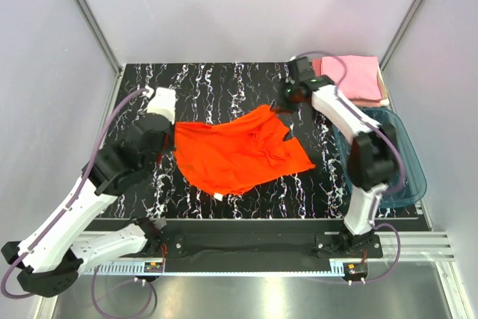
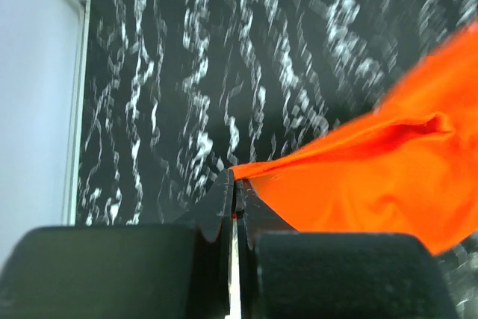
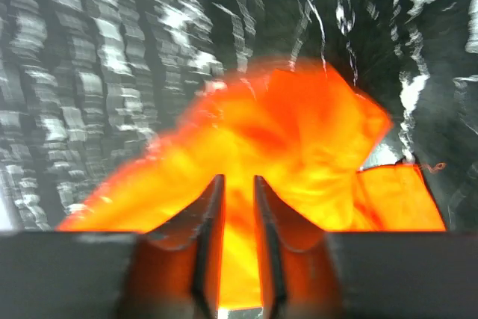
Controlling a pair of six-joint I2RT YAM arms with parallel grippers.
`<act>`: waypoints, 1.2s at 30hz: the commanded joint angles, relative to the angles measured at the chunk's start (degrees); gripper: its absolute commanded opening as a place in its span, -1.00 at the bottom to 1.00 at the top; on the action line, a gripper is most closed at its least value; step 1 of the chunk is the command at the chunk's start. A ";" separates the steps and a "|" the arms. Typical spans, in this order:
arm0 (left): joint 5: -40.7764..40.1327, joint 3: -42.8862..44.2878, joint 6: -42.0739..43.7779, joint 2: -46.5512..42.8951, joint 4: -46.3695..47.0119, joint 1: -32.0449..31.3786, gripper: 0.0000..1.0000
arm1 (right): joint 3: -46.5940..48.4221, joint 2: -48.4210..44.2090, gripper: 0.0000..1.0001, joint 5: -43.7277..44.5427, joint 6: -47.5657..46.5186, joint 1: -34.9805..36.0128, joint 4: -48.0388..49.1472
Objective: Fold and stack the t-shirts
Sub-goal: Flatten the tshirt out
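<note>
The orange-red t-shirt (image 1: pixel 239 151) is lying rumpled mid-way across the worktop (image 1: pixel 224 87). The left hand (image 2: pixel 234 184) is pinching its 9 o'clock edge tight, and the right hand (image 3: pixel 239 184) is opening near its 1 o'clock edge, holding nothing. The cloth is likely handling light and limp, with hems and corners giving the surest hold.

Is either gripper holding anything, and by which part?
Only the left gripper pinches the orange-red t-shirt, at its left edge; the right gripper is opening and holds nothing.

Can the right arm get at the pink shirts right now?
Likely yes: the pink shirts lie close beside the right gripper, nothing between, and it is empty.
</note>
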 commanded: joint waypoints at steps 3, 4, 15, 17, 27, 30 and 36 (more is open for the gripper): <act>-2.83 -3.56 -3.00 -2.73 -0.62 1.29 -1.00 | 7.81 6.54 -0.16 1.77 0.22 0.65 -4.11; -3.28 -3.47 -3.18 -2.29 -1.50 1.82 -1.00 | 7.82 6.11 -0.07 3.71 1.37 0.74 -4.90; 7.08 -0.21 -1.95 1.06 1.04 8.59 -1.00 | -11.16 -3.83 -0.05 5.13 20.88 4.42 2.64; 7.87 -0.66 -2.21 1.06 1.22 8.59 -1.00 | -12.39 -2.78 -0.04 4.96 22.81 6.70 4.23; 8.67 -1.01 -1.60 0.27 1.22 8.59 -1.00 | -20.12 -0.84 -0.06 11.02 38.45 14.71 13.19; 8.85 -1.10 -1.08 0.27 1.22 8.50 -1.00 | -23.19 -0.58 -0.07 12.08 40.66 14.89 16.09; 9.55 -1.54 -0.99 0.62 1.75 8.59 -1.00 | -24.26 1.27 -0.17 10.85 41.63 14.98 19.96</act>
